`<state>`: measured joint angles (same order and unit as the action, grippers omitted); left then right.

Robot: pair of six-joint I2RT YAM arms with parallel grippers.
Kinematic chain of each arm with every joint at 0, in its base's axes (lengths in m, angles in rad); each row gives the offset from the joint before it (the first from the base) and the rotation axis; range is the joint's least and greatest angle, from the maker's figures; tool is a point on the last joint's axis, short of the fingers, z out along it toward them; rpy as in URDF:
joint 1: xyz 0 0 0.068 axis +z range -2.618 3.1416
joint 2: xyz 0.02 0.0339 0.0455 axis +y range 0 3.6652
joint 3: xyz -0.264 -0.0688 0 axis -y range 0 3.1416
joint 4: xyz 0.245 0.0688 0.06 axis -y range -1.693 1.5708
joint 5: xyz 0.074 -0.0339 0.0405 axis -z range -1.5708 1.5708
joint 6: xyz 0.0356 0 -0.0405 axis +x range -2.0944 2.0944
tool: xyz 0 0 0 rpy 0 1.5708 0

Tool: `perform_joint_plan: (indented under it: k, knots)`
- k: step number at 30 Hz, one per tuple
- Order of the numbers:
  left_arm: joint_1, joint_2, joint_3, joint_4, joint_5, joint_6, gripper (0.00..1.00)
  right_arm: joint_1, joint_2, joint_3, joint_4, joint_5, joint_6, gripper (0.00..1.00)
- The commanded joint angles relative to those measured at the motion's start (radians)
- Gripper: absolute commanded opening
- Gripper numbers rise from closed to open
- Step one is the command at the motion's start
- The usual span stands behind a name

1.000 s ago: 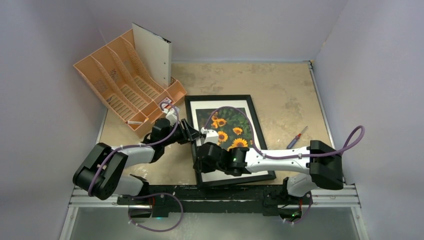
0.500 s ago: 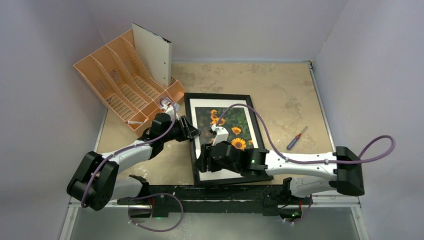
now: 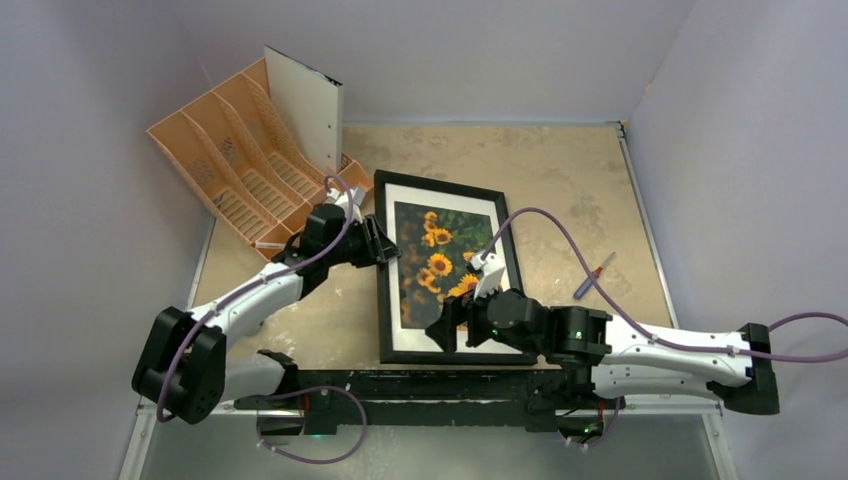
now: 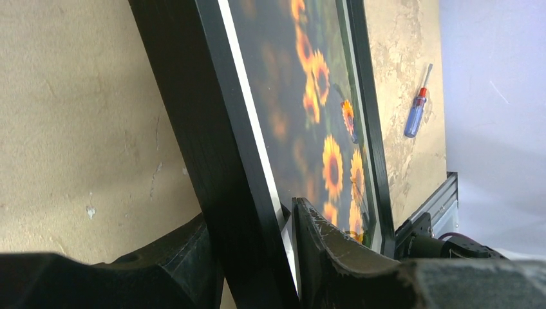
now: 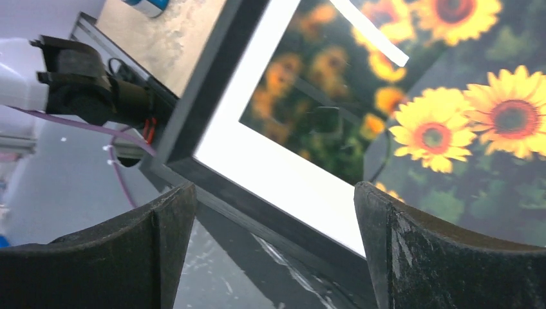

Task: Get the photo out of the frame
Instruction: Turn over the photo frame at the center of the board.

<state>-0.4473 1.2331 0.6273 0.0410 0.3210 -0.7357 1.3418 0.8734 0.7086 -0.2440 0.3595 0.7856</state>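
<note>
The black frame point(image 3: 510, 215) lies mid-table with the sunflower photo point(image 3: 440, 262) inside it behind a white mat. My left gripper point(image 3: 378, 245) is shut on the frame's left rail point(image 4: 193, 96), one finger on the outer side and one on the glass over the photo point(image 4: 309, 77). My right gripper point(image 3: 450, 330) hovers open over the frame's near end. In the right wrist view the near rail point(image 5: 206, 90) and the white mat run between the right gripper's point(image 5: 270, 193) spread fingers without touching either. The photo point(image 5: 451, 129) fills the right of that view.
An orange file organiser point(image 3: 245, 165) stands at the far left with a white sheet point(image 3: 305, 105) upright in it, close to the left arm. A small red and blue screwdriver point(image 3: 594, 275) lies right of the frame, also visible from the left wrist point(image 4: 415, 112).
My right gripper has opened wide and slid from the frame's left side toward its near end. The left gripper, still shut on the rail, has pushed farther away and the frame has turned slightly.
</note>
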Motion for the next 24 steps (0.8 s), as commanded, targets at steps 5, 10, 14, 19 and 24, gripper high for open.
perform_joint_plan:
  k: [5, 10, 14, 19, 24]
  knots:
    - [0.001, 0.032, 0.149, -0.002, 0.012, 0.139, 0.00, 0.005, -0.031, 0.024, -0.153, 0.151, -0.203, 0.94]
    - [0.000, 0.051, 0.203, -0.069, -0.008, 0.157, 0.00, 0.005, -0.096, -0.103, 0.046, 0.070, -0.442, 0.93]
    - [0.000, 0.063, 0.248, -0.129, -0.025, 0.181, 0.00, 0.007, -0.108, -0.081, 0.064, -0.068, -0.455, 0.94]
    - [0.001, 0.075, 0.273, -0.148, -0.019, 0.185, 0.00, 0.148, 0.051, 0.017, 0.010, 0.084, -0.472, 0.89]
    - [0.000, 0.088, 0.282, -0.170, -0.011, 0.179, 0.00, 0.328, 0.194, 0.062, 0.017, 0.292, -0.517, 0.90]
